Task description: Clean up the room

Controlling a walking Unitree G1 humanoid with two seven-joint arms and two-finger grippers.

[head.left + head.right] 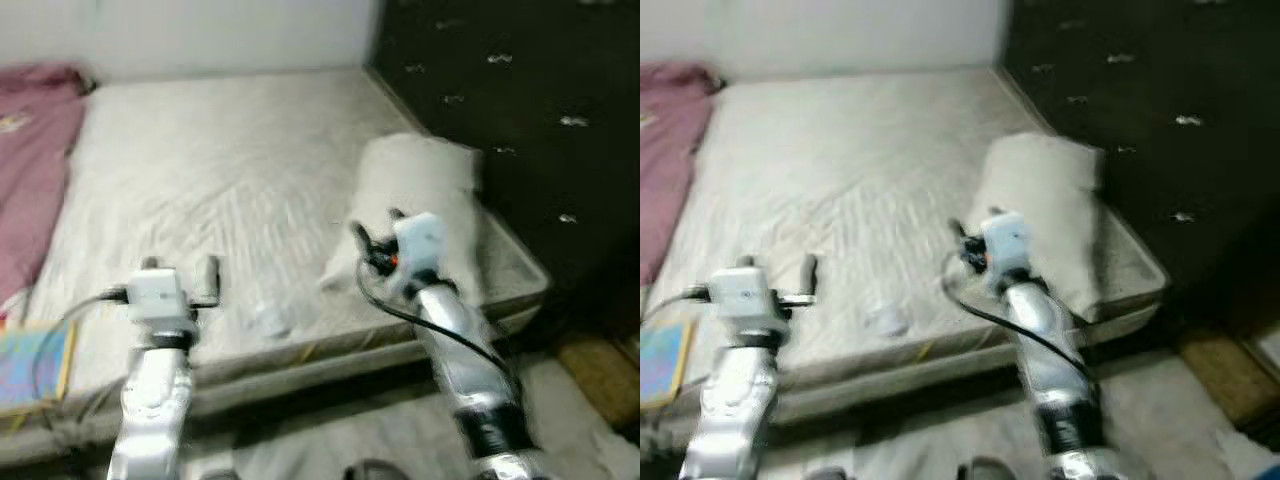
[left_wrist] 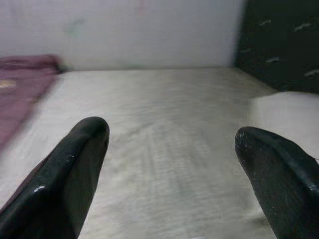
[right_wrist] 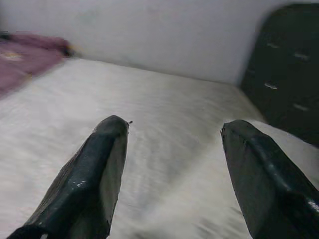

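Here the left gripper (image 2: 169, 149) and the right gripper (image 3: 174, 149) both hover with fingers spread wide and empty over the near edge of a bare, off-white mattress (image 1: 220, 170). A pale rectangular pillow (image 1: 425, 200) lies at the right side just beyond the right gripper, beside a dark patterned headboard (image 1: 520, 100). A crumpled pink blanket (image 1: 30, 160) lies far left, a small clear crumpled wrapper (image 1: 270, 318) sits near the front edge between the arms, and a colourful flat book (image 1: 30, 365) lies at the near left.

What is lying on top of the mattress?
On the mattress lie a white pillow at its right edge, a pink blanket at the left, and a small, blurred pale object near the front edge.
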